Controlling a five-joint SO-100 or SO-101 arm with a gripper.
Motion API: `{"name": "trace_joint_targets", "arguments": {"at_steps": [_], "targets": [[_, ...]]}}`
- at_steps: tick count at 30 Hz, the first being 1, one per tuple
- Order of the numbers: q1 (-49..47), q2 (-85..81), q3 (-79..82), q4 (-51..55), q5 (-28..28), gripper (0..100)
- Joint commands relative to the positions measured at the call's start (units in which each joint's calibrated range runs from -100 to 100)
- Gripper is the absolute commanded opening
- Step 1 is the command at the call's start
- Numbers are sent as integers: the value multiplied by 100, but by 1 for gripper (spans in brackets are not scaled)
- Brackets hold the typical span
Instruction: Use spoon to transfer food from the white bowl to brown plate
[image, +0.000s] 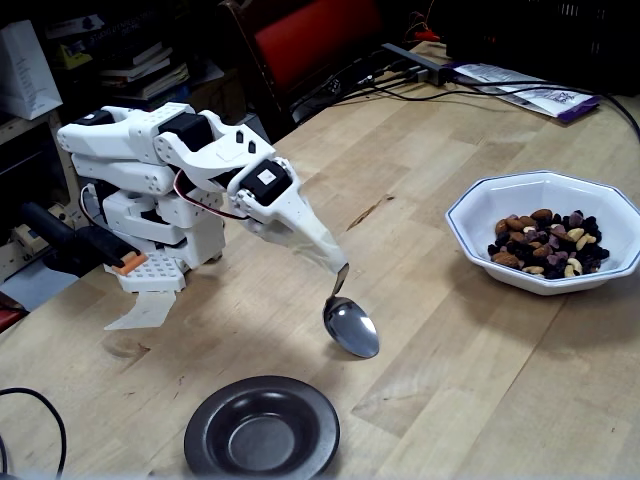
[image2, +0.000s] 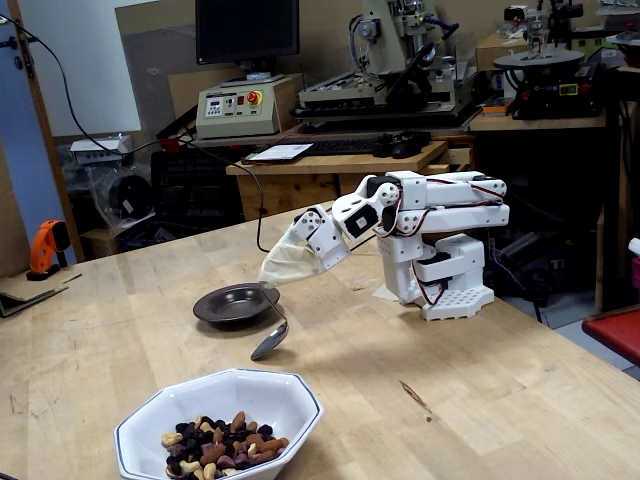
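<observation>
Workbench: spoon (image: 350, 327) under pincer (image: 338, 266)

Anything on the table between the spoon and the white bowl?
No. In a fixed view, only bare wood lies between the spoon and the white bowl; the food is all inside the bowl.

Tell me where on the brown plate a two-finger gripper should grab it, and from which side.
Pinch the broad rim of the brown plate, one finger over it and one under its outer edge, coming in low from the arm's side. The sunken centre gives nothing to clamp, and the plate is empty. The gripper is shut on the spoon, so that must be set down first.
</observation>
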Motion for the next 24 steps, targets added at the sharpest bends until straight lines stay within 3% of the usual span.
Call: {"name": "trace_joint_targets", "arguments": {"at_steps": [1,24], "targets": [[-16,25,25,35,24,4],[6,8,25,-28,29,4]]}}
